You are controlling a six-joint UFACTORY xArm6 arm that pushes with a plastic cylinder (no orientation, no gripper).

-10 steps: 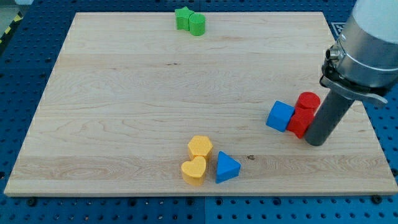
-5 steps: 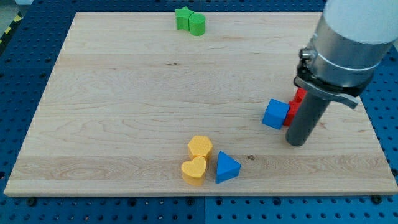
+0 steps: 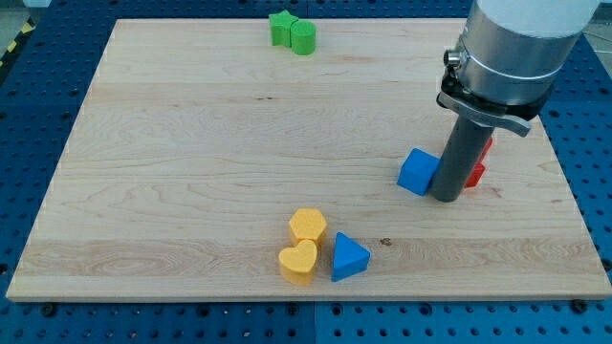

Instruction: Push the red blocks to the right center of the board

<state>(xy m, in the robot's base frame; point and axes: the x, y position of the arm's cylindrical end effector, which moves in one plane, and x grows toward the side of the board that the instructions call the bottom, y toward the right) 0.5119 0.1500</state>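
My tip (image 3: 446, 196) rests on the board at the view's right, touching the right side of a blue cube (image 3: 417, 172). The red blocks (image 3: 478, 168) sit just right of the rod and are mostly hidden behind it; only a red sliver shows, so their shapes cannot be made out. The rod stands between the blue cube and the red blocks.
A green star (image 3: 281, 27) and a green cylinder (image 3: 303, 37) sit together at the view's top. A yellow hexagon (image 3: 308, 226), a yellow heart (image 3: 298, 261) and a blue triangle (image 3: 350, 256) cluster near the view's bottom. The wooden board (image 3: 191, 143) lies on a blue pegboard.
My tip has moved left and slightly up, from the red blocks' right side to between them and the blue cube. The blue cube has shifted a little left.
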